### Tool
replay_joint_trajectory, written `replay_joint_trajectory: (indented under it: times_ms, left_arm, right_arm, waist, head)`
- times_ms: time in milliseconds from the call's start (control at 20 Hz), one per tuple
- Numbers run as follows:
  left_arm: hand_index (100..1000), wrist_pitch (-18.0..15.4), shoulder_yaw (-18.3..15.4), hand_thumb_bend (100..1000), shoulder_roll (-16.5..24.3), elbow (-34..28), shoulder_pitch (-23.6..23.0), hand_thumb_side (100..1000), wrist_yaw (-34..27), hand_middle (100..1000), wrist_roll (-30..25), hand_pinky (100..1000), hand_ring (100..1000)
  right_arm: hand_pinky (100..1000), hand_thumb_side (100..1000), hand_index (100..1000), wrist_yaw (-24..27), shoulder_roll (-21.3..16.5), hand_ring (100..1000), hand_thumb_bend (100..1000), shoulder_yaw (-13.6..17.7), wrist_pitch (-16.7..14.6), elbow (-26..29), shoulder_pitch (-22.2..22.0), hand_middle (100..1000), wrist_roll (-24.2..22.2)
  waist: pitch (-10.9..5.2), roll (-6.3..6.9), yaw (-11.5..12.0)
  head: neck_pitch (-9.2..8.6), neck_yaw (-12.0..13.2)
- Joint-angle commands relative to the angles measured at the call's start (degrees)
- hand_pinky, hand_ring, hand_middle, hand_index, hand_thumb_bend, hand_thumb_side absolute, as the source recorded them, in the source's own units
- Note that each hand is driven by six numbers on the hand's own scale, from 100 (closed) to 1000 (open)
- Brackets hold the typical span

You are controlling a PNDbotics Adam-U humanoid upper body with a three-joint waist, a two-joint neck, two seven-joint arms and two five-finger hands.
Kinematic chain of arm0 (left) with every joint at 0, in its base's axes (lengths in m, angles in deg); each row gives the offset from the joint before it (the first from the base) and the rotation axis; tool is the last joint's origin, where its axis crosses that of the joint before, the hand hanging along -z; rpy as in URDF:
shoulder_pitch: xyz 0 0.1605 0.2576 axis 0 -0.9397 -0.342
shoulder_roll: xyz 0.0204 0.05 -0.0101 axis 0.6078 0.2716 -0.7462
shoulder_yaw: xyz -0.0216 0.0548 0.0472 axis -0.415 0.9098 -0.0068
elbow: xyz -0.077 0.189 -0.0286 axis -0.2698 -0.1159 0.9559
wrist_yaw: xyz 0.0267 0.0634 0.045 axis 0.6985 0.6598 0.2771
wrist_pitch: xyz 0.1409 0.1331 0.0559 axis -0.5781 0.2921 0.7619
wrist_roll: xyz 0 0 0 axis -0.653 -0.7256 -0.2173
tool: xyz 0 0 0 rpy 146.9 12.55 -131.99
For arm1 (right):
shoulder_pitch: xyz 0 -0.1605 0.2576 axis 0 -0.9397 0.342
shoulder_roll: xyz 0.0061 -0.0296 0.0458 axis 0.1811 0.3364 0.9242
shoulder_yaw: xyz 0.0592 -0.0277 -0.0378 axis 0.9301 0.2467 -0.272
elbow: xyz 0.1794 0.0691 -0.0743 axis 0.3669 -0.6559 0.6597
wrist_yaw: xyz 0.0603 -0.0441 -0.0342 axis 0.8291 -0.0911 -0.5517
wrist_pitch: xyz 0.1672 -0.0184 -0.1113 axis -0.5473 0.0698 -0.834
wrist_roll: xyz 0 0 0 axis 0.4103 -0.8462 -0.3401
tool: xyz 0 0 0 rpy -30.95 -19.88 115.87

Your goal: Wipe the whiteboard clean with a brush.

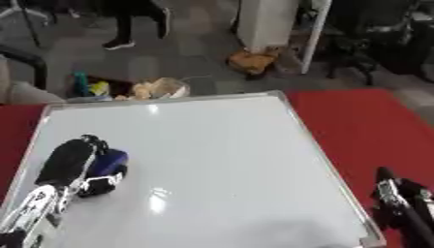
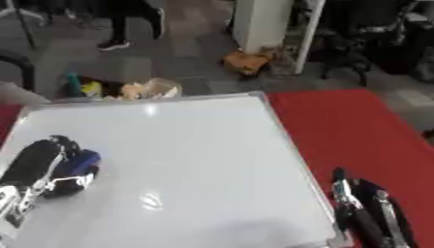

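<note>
Wiping under way: left hand [image 1: 72, 162] gripping blue brush [image 1: 108, 161] on whiteboard [image 1: 220, 160]; sweeping rightward probably needed next; right hand [image 2: 364, 213] idling, fingers curled closed.

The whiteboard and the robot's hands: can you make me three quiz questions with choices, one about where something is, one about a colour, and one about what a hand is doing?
1. Where on the whiteboard is the brush?
A. near its left edge
B. at its far right corner
C. off the board, on the cloth

2. What colour is the cloth under the whiteboard?
A. green
B. red
C. yellow

3. What is the left hand doing?
A. lying flat and open on the cloth
B. pointing at the ceiling
C. curled round the blue brush on the board

Answers:
1 A, the brush sits on the white surface close to the left frame.
2 B, red shows on both sides of the board.
3 C, the fingers wrap the brush; the right hand rests by the board's right edge, holding nothing.
</note>
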Motion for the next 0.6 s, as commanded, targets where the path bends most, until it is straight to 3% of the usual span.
replay_joint_trajectory:
  times_ms: [50, 600]
  left_arm:
    - [548, -0.9, 2.57, 418, -1.55, 0.56, -1.07, 356, -0.02, 471, -1.27, 547, 520]
    - [549, -2.18, 4.68, 426, -1.74, -1.3, -1.5, 362, -0.55, 472, -2.56, 548, 520]
  right_arm:
    - [100, 553, 387, 0.09, -0.75, 100, 100, 0.14, -0.07, 1.17, 0.47, 100, -0.02]
    - [100, 553, 387, 0.08, -0.75, 100, 100, 0.09, -0.04, 1.23, 0.45, 100, -0.04]
  waist:
    - [-0.29, -0.16, -0.19]
    - [-0.29, -0.2, -0.12]
  head:
    - [-0.37, 0.13]
    - [-0.45, 0.25]
